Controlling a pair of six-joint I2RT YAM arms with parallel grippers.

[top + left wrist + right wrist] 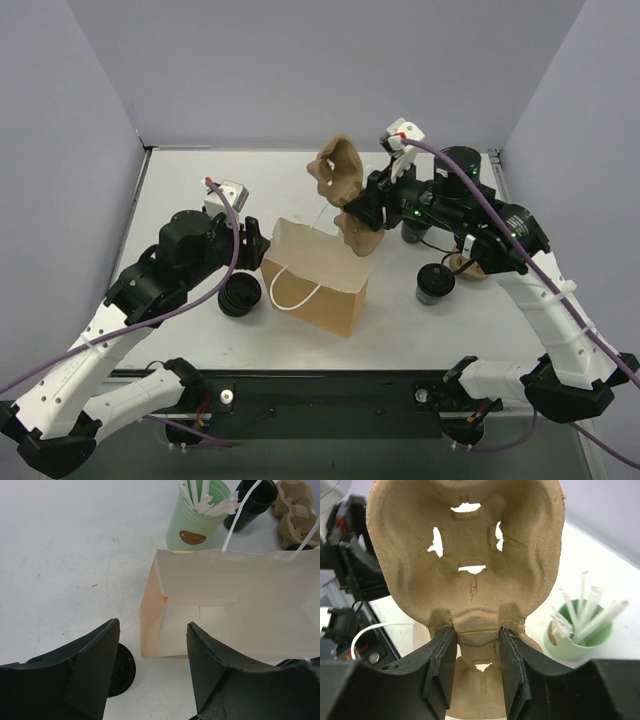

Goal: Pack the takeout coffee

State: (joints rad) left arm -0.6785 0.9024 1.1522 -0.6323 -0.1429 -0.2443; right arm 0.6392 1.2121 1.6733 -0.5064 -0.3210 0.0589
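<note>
With the right hand point(476, 652) clamped on a pulp carrier point(470, 555) by the bag point(315, 280) mouth, the left hand point(152, 642) spread empty beside it, and the coffee point(435, 283) standing on the surface point(200, 180) right of the bag, bagging the carrier seems in hand and calls for a straight lowering.

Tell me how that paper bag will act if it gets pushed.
The paper bag stands open and looks empty, so it probably slides or tips easily. Its thin walls would likely buckle rather than resist a push.
</note>
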